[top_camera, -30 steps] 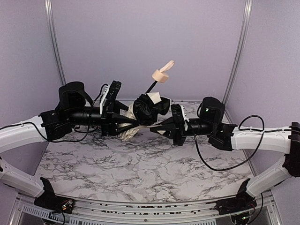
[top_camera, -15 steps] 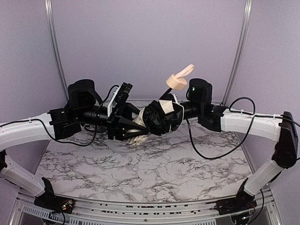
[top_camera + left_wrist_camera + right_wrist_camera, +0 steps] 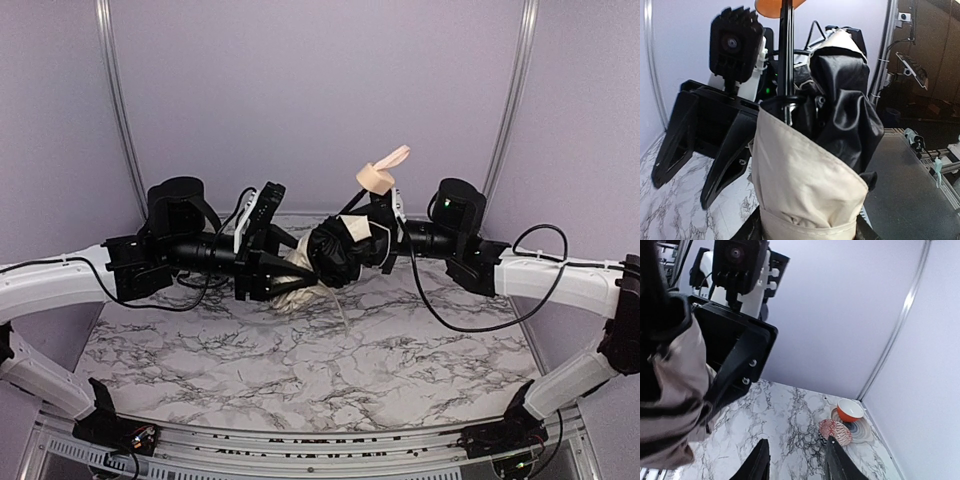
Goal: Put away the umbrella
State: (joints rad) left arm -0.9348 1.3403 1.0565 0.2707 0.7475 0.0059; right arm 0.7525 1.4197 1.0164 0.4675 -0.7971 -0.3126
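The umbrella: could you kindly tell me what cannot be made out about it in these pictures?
- Top view: the umbrella hides the tips of the right jaws.
- Left wrist view: the top edge cuts off the handle, and the fabric covers the left jaws.
- Right wrist view: the umbrella is only a blurred fold at the left edge.

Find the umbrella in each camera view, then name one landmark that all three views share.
Top external: the umbrella sits in the centre, just above the middle.
Left wrist: it fills the centre foreground.
Right wrist: it is at the left edge.
Shared landmark: the marble table.
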